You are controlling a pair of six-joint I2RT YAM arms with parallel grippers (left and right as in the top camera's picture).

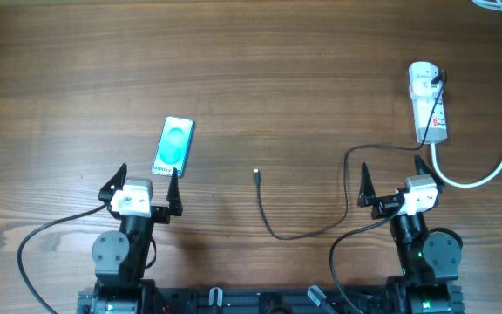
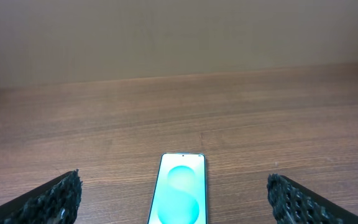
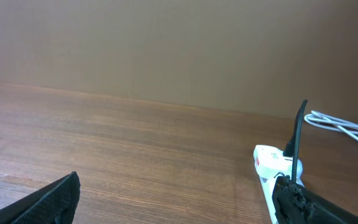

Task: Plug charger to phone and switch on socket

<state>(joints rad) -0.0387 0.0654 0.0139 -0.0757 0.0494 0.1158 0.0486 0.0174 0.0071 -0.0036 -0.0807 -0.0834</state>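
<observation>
Wooden table (image 1: 234, 52), one phone (image 1: 173, 146), one charger (image 1: 258, 178), one socket (image 1: 426, 103)

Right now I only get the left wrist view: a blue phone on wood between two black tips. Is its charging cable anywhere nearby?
Observer: Yes. The charger lies loose on the table, with its free tip to the right of the phone and not touching it.
Operator: Is the other end plugged into something?
Observer: It runs to a white socket at the far right and appears to be plugged in there.
Operator: Is the other arm holding anything?
Observer: No. The right tool is open and empty, just short of the socket's near end.
</observation>
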